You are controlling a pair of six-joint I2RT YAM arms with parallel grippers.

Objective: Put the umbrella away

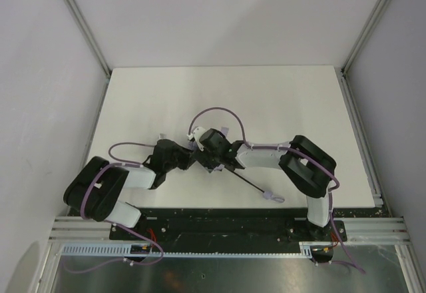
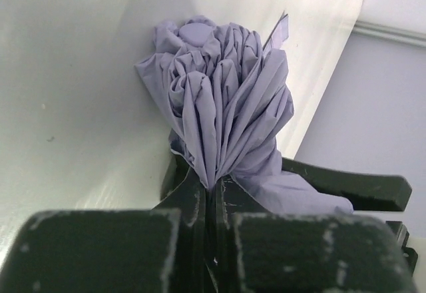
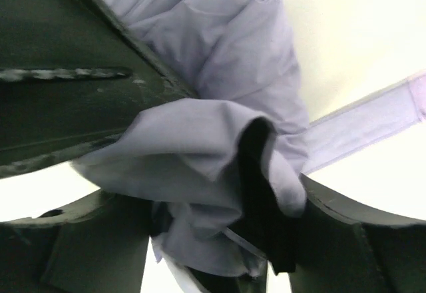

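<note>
Left gripper [image 2: 213, 190] pinches the bunched canopy of the umbrella [image 2: 223, 100]; right gripper [image 3: 223, 166] is closing around the same fabric; black shaft [image 1: 248, 184] extends over the counter [image 1: 200, 96].

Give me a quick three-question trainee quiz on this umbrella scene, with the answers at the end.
1. True or false: the left gripper is shut on the umbrella fabric.
2. In the top view, the handle lies nearer which arm's base: A left, B right?
3. Fill in: a thin black ___ runs from the handle toward the bunched fabric.
Key: 1 true; 2 B; 3 shaft.
</note>
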